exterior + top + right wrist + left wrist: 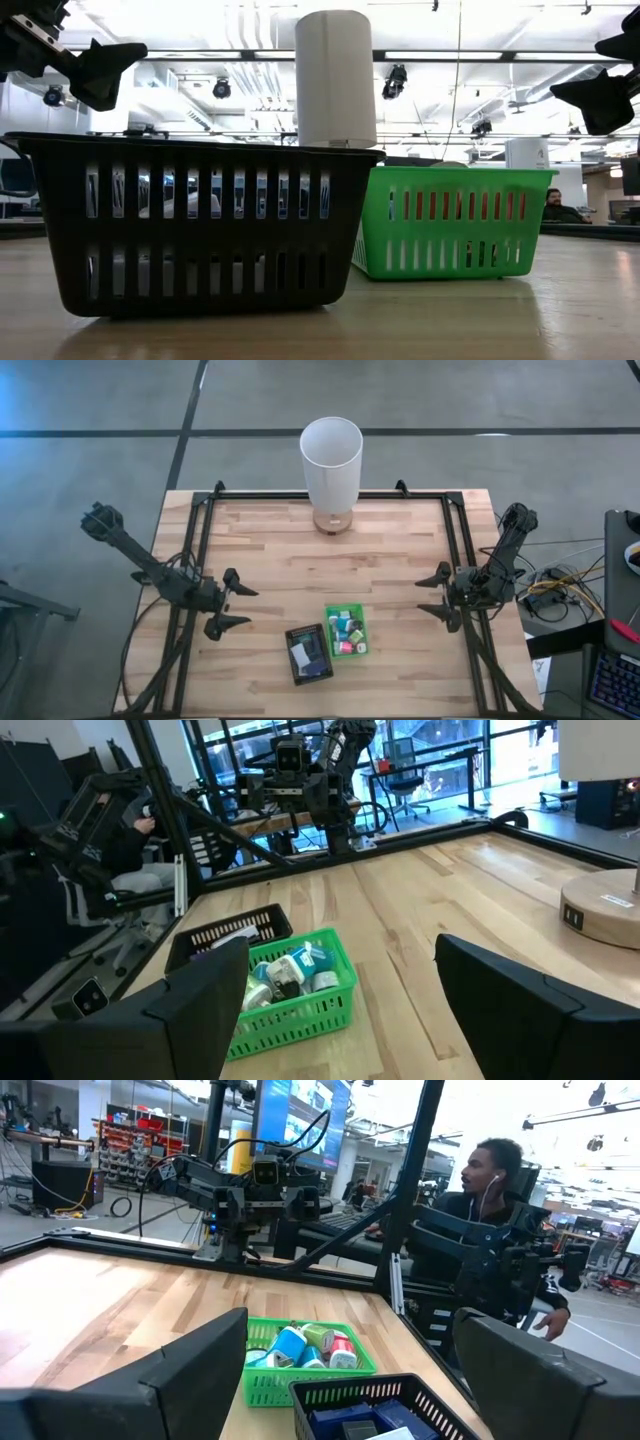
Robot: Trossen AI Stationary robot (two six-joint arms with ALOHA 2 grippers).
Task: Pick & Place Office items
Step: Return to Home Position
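The office items are small pieces in blue, white, teal and red. Several [347, 632] lie in a green tray [362, 618] at the near middle of the table. A few [305, 652] lie in a black tray [322, 669] just to its left. In the left wrist view the items [300, 1348] show inside the green tray [262, 1385]. My left gripper [250, 606] hovers open, left of the trays, pointing level at them. My right gripper [420, 597] hovers open on their right, also level. Neither has anything between its fingers.
A tall white cylinder [331, 460] stands on a round wooden base at the table's far middle. A dark metal frame [205, 520] runs along the table's edges. A person [495, 1200] sits beyond the table's near edge. Bare wood lies between the trays and the cylinder.
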